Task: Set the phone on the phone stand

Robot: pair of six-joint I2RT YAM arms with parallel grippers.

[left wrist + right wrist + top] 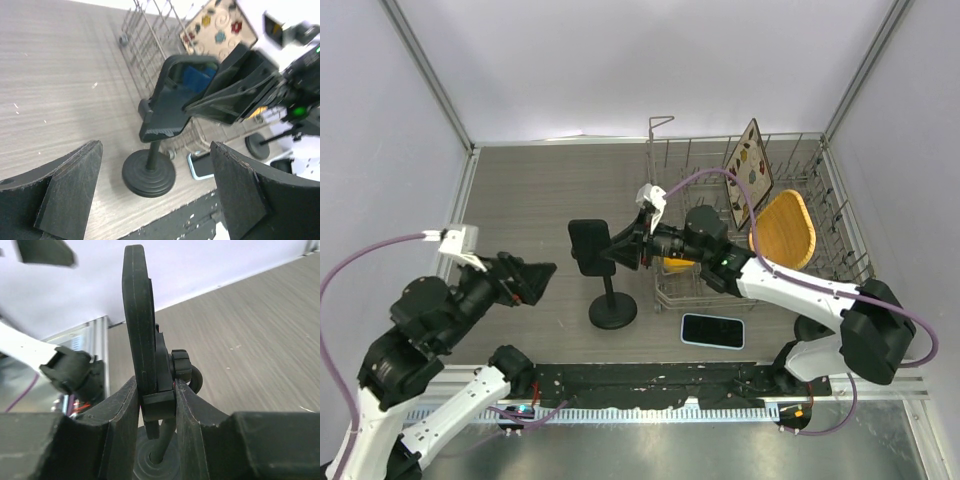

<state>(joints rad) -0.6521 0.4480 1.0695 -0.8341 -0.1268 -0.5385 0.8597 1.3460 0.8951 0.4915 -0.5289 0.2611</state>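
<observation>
The black phone stand (588,245) stands mid-table on a round base (612,310). My right gripper (622,248) is shut on the stand's cradle from the right; in the right wrist view (157,400) both fingers press the cradle's lower clamp (159,402). The phone (712,330), dark screen with a light blue rim, lies flat on the table right of the base, apart from it. My left gripper (535,280) is open and empty, left of the stand; its view shows the stand (167,105) and part of the phone (204,165) between its fingers.
A wire dish rack (790,160) stands at the back right, holding a patterned board (750,165) and an orange-yellow plate (785,230). A black rail (650,385) runs along the table's near edge. White walls close the sides and back.
</observation>
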